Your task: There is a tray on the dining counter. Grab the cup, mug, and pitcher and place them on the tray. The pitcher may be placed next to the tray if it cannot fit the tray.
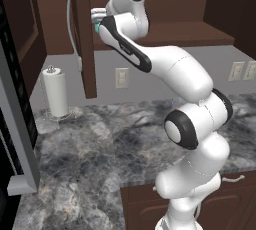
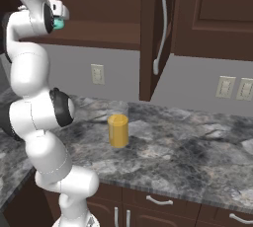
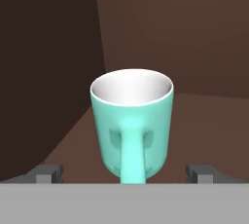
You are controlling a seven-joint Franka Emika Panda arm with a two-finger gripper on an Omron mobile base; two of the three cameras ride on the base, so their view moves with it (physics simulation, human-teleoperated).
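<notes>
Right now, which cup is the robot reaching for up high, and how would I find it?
Look up at the open dark wooden cabinet above the stone counter. On its shelf, right in front of the open gripper, stands the mug. It is teal with a white inside and a handle facing the hand, unlike the tall clear pitcher of orange-yellow drink down on the counter.

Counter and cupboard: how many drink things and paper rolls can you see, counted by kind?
Teal mug in the open cupboard: 1
Glass pitcher of orange drink on the counter: 1
Paper towel roll on the counter: 1
Total: 3
</notes>
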